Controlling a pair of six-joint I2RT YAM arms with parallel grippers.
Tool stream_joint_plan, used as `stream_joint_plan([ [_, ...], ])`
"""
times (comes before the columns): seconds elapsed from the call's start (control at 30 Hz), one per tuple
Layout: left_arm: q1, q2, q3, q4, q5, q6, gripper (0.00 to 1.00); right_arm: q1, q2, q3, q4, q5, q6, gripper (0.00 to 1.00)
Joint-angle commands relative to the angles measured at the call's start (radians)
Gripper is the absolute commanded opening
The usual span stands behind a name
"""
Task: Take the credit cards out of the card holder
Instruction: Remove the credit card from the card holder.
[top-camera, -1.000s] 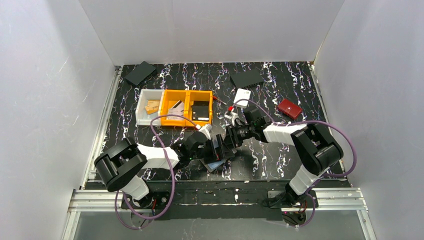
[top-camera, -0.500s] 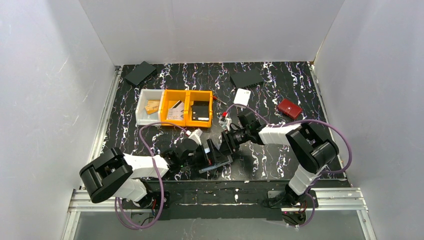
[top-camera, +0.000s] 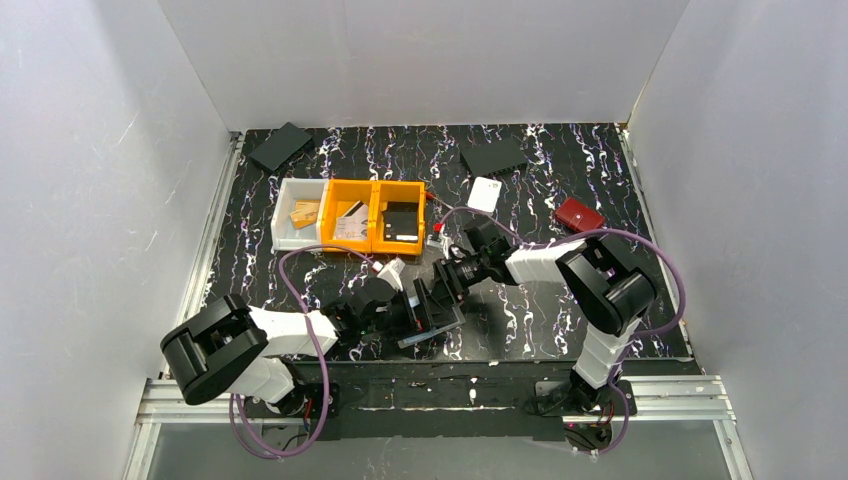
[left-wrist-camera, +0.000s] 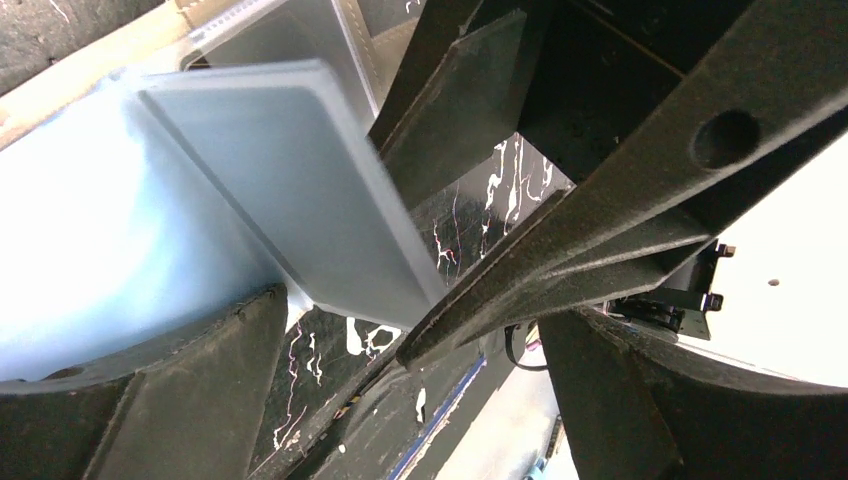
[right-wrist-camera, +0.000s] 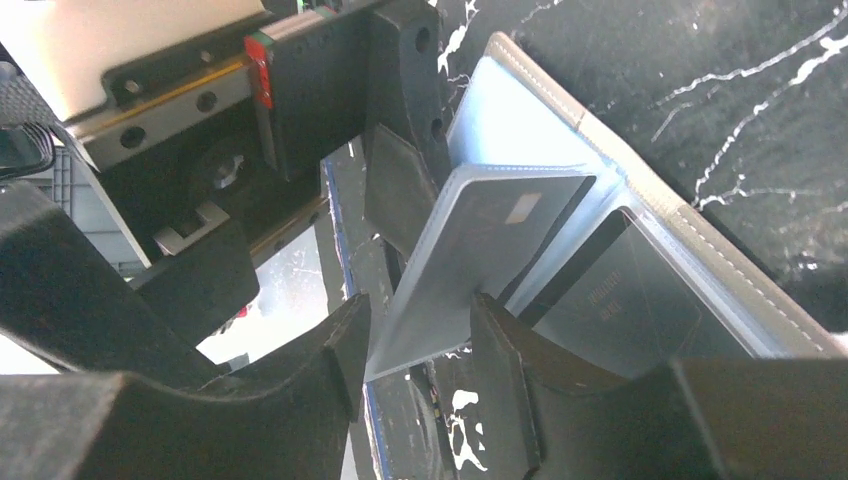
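Top external shows a white bin (top-camera: 296, 245) of tan pieces (top-camera: 303, 214) beside an orange bin (top-camera: 372, 216): pale flat pieces (top-camera: 350, 223) in its left compartment, a black block (top-camera: 401, 221) in its right. Nearer the arms, the card holder (right-wrist-camera: 505, 120) lies open. The right gripper (right-wrist-camera: 420, 340) straddles a silvery credit card (right-wrist-camera: 470, 250) sticking partway out of it, and the left gripper (top-camera: 400, 312) gapes wide beside it.
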Motion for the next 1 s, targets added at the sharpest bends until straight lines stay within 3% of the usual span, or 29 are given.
stream_joint_plan([
  [0.0,0.017,0.026,-0.029,-0.072,-0.092,0.008,0.93,0.06,0.02,0.064,-0.006,-0.121,0.031,0.52],
  [0.53,0.021,-0.021,-0.092,-0.085,-0.129,-0.011,0.74,0.109,0.05,0.16,-0.161,-0.196,-0.092,0.65],
  [0.73,0.021,-0.042,-0.112,-0.099,-0.161,-0.034,0.66,0.077,0.039,0.224,-0.356,-0.134,-0.247,0.64],
  [0.97,0.03,-0.076,-0.135,-0.103,-0.185,-0.084,0.64,0.005,0.014,0.213,-0.397,-0.062,-0.312,0.63],
])
